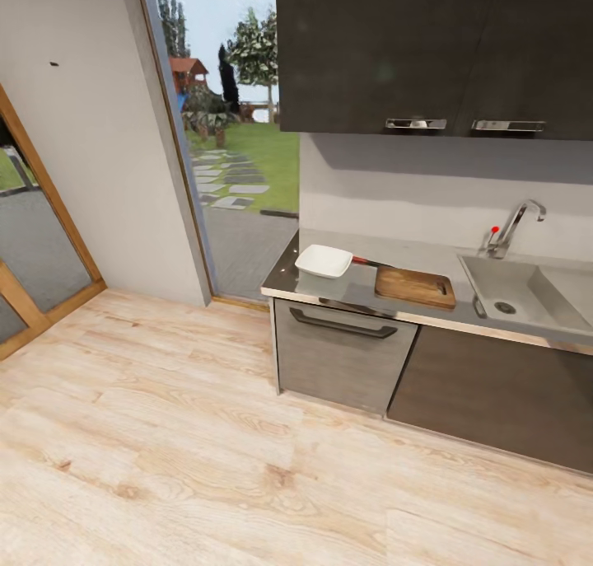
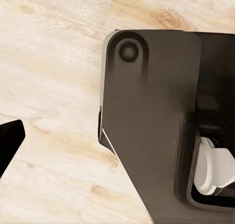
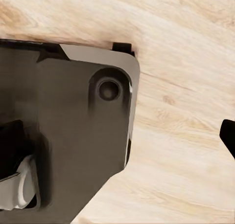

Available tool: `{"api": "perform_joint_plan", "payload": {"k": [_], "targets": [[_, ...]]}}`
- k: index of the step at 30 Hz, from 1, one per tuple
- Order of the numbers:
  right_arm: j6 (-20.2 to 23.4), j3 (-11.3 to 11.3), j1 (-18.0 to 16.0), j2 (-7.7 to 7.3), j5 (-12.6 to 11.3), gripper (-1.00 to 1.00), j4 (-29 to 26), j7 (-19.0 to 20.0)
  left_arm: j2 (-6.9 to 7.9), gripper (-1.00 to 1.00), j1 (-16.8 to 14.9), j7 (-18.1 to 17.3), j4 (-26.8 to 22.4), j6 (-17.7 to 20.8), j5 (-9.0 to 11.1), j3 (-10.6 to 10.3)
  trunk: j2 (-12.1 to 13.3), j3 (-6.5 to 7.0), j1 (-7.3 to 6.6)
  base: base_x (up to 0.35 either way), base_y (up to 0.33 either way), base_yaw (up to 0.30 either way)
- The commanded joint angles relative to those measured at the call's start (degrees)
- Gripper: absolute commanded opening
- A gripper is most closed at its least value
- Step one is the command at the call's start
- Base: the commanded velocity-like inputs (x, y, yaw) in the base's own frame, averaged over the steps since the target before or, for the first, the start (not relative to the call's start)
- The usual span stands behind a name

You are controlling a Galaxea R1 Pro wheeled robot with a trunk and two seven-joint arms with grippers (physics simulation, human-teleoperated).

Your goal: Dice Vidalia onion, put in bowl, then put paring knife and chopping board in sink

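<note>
**Still short of the kitchen worktop**

Right now, from the head camera, I see the long smooth grey worktop (image 1: 362, 290) in the right half of the frame, sitting over dark cabinet fronts with a grey drawer front and its dark bar handle below. On it, near the left end, rests the shallow white squarish bowl (image 1: 324, 261). Just to the right of the bowl lies the rectangular dark-brown wooden chopping board (image 1: 415, 287), its slot handle hole at the right end. Between the two, behind the board's upper left corner, I can make out the small paring knife with the red handle (image 1: 366, 262); its blade end is too small to read clearly. Farther right is the rectangular stainless-steel sink (image 1: 515, 290), with a round drain and the chrome faucet with a red knob (image 1: 511, 230) behind it. I cannot spot an onion in the basin from this angle.

Dark wall cabinets hang above, a glass door to a garden fills the upper left, and pale wood-plank floor (image 1: 165, 451) covers the lower frame.

Both wrist cameras look down on the same plank floor past the robot's dark base. A dark fingertip (image 2: 9, 141) of the left end effector pokes in at one edge, and one of the right end effector (image 3: 228, 136) likewise; I cannot tell how wide either is set.
</note>
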Motion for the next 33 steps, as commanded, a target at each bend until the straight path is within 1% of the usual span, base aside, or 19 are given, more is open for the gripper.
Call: {"api": "perform_joint_plan", "payload": {"k": [1,2,4,8,15,17,18,20,25,28,30,31,32,33], "targets": [[-0.3,-0.4,-0.1,0.06,0.3,1.00,1.6,0.3,-0.01,1.00,0.0,0.0,0.0,-0.1,0.1,0.0,-0.1,-0.11,0.04,0.000,0.000,0.000],[-0.3,-0.4,-0.1,0.07,0.3,1.00,2.6,0.3,-0.01,1.00,0.0,0.0,0.1,-0.1,0.1,0.0,-0.1,-0.11,0.04,0.000,0.000,0.000],[-0.3,-0.4,-0.1,0.09,0.3,1.00,6.5,0.3,-0.11,1.00,0.0,0.0,0.2,-0.1,0.1,0.0,-0.1,-0.11,0.04,0.000,0.000,0.000],[-0.3,-0.4,-0.1,0.12,0.2,1.00,10.4,0.3,-0.32,1.00,0.0,0.0,0.2,-0.2,0.1,0.0,-0.1,-0.11,0.04,0.000,0.000,0.000],[-0.3,-0.4,-0.1,-0.33,0.3,1.00,11.4,-0.2,-0.28,1.00,0.0,0.0,0.2,-0.2,0.1,0.0,-0.1,-0.11,0.04,0.000,0.000,0.000],[-0.3,-0.4,-0.1,-0.94,0.3,1.00,11.5,-0.4,-0.27,1.00,0.0,0.0,0.2,-0.2,0.1,0.0,-0.1,-0.11,0.04,0.000,0.000,0.000],[-0.3,-0.4,-0.1,-1.58,0.3,1.00,11.6,-0.4,-0.27,1.00,0.0,0.0,0.2,-0.2,0.1,0.0,-0.1,-0.11,0.04,0.000,0.000,0.000],[-0.3,-0.4,-0.1,-2.04,0.4,1.00,11.7,-0.4,-0.27,1.00,0.0,0.0,0.2,-0.2,0.1,0.0,-0.1,-0.11,0.04,0.000,0.000,0.000],[-0.3,-0.3,0.0,-2.36,0.3,1.00,12.1,-0.4,-0.27,1.00,0.0,0.0,0.2,-0.2,0.1,0.0,-0.1,-0.11,0.04,0.000,0.000,0.000],[-0.3,0.5,0.5,-2.54,0.2,1.00,12.6,-0.4,-0.27,1.00,0.0,0.0,0.2,-0.2,0.1,0.0,-0.1,-0.11,0.04,0.000,0.000,0.000],[-0.3,2.7,1.0,-2.77,0.1,1.00,12.7,-0.4,-0.27,1.00,0.0,0.0,0.2,-0.2,0.1,0.0,-0.1,-0.11,0.04,0.000,0.000,0.000],[-0.2,5.4,1.2,-2.88,-0.2,1.00,12.8,-0.4,-0.27,1.00,0.0,0.0,0.2,-0.2,0.1,0.0,-0.1,-0.11,0.04,0.000,0.000,0.000],[-0.2,14.1,1.9,-3.06,-3.8,1.00,14.2,-0.4,-0.27,1.00,0.0,0.0,0.2,-0.2,0.1,0.0,-0.1,-0.11,0.04,0.000,0.000,0.000],[-0.2,17.5,2.0,-3.14,-6.7,1.00,15.0,-0.4,-0.27,1.00,0.0,0.0,0.2,-0.2,0.1,0.0,-0.1,-0.11,0.04,0.000,0.000,0.000]]}}
